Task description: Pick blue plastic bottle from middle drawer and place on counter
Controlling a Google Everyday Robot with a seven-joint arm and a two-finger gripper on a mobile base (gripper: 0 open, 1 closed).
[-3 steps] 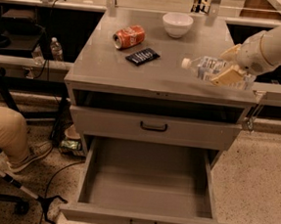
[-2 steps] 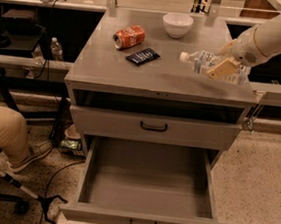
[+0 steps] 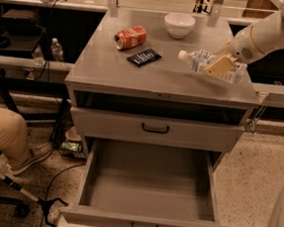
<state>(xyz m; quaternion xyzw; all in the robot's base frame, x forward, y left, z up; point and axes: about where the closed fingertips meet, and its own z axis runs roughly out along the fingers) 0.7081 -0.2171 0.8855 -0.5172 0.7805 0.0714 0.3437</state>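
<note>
The blue plastic bottle (image 3: 197, 58) is clear with a white cap and a pale label. It lies on its side in my gripper (image 3: 219, 66), cap pointing left, just over the right part of the counter (image 3: 150, 76). The gripper is opening at the bottle's base end, and my pale arm (image 3: 268, 34) reaches in from the upper right. The middle drawer (image 3: 145, 220) is pulled fully out below, and its grey tray is bare. The drawer above it (image 3: 155, 129) is shut.
A red-orange soda can (image 3: 130, 37) lies at the counter's back left, with a dark flat packet (image 3: 144, 57) beside it. A white bowl (image 3: 179, 24) stands at the back. A seated person's leg (image 3: 6, 133) and a cane are at the left. A second bottle (image 3: 56, 49) stands on the left shelf.
My gripper has carried the bottle a little to the left and further back over the counter. The drawers and other objects have not moved.
</note>
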